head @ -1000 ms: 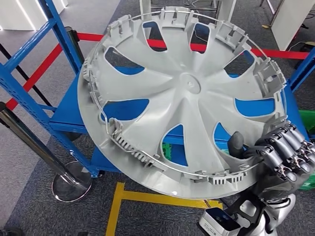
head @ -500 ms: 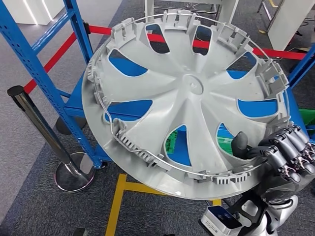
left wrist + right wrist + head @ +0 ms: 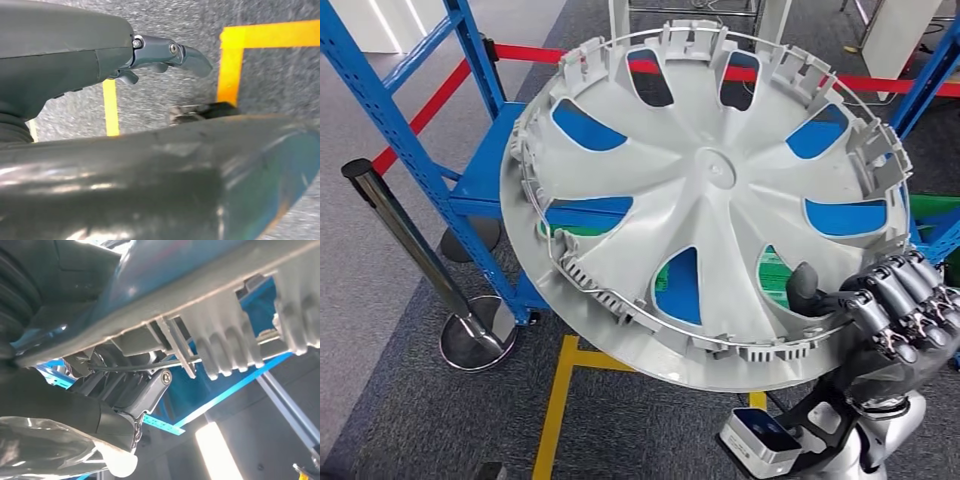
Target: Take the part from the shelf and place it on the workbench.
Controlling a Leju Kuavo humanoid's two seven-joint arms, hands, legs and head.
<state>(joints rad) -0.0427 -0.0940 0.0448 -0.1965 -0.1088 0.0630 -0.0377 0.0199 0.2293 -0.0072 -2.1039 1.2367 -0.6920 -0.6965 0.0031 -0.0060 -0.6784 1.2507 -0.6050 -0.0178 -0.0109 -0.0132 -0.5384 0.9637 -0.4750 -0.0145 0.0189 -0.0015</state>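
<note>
While the right hand [image 3: 897,310] grips one grey wheel cover [image 3: 705,190] by its rim, the left hand is empty.

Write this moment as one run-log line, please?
phase: carrying | part: grey wheel cover | right hand: grips rim | left hand: holds nothing

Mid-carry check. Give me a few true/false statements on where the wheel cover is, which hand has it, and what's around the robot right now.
1. The right hand grips the wheel cover at its rim. True.
2. The wheel cover rests flat on the blue shelf. False: it is held up in front of the robot, with the shelf behind and below it.
3. The ribbed inner side of the cover, with its clips, faces the head camera. True.
4. A green rope runs behind the shelf. False: the barrier tape is red.
5. Yellow floor tape lies below the cover. True.
</note>
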